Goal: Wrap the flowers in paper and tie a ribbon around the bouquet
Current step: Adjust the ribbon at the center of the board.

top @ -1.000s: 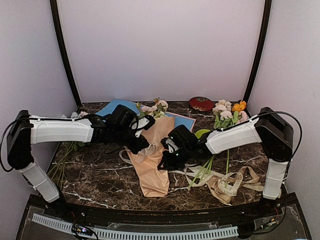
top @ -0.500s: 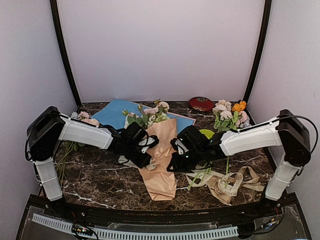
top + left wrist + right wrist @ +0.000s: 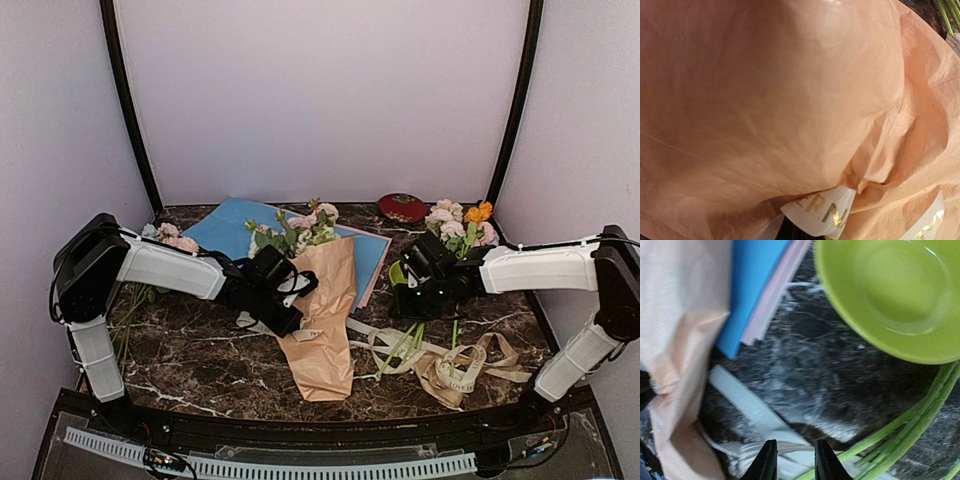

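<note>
Left end effector (image 3: pixel 283 300) hasn't budged in the last half second. It's clenched tight against the left edge of the bouquet (image 3: pixel 322 310), with paper (image 3: pixel 765 100) filling its camera (can't tell if it's pinching paper or ribbon (image 3: pixel 821 216)). The flowers (image 3: pixel 300 228) poke out just beyond it. The big change is the right end effector (image 3: pixel 793 463): it's let go, fingers parted with nothing between them, and pulled off rightward. The bouquet now sits well to its left, with a green bowl (image 3: pixel 890 295) just ahead. The ribbon lies loose on the desk (image 3: pixel 190 350) beneath it, so I'd say wrapped but not tied yet.
</note>
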You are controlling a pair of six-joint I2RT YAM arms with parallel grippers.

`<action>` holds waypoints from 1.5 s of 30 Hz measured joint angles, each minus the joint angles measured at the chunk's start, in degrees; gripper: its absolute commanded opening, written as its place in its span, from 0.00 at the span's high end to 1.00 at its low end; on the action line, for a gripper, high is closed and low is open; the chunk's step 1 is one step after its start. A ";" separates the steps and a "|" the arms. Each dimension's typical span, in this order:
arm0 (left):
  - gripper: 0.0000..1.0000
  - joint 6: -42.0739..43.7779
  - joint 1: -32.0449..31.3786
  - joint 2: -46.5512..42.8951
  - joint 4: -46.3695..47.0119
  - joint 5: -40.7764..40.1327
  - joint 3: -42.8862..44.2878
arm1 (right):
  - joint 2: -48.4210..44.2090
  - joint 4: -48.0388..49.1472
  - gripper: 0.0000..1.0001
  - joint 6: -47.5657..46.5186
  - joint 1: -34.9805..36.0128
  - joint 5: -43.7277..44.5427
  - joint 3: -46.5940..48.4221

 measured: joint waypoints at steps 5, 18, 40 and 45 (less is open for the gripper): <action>1.00 0.46 -0.07 -0.11 0.09 -0.55 -0.13 | 7.17 -3.67 0.76 -2.36 -2.49 5.38 -0.13; 1.00 2.16 0.02 -0.98 0.72 -3.34 -1.42 | 1.75 -21.62 0.71 -5.25 -18.23 22.95 -5.29; 1.00 3.02 2.32 -1.40 0.83 -4.63 -1.90 | -4.72 -21.22 0.22 -16.48 1.11 -0.68 9.75; 1.00 3.06 2.32 -1.42 0.83 -4.61 -1.90 | 0.02 -20.92 0.24 -15.08 2.27 -5.86 5.60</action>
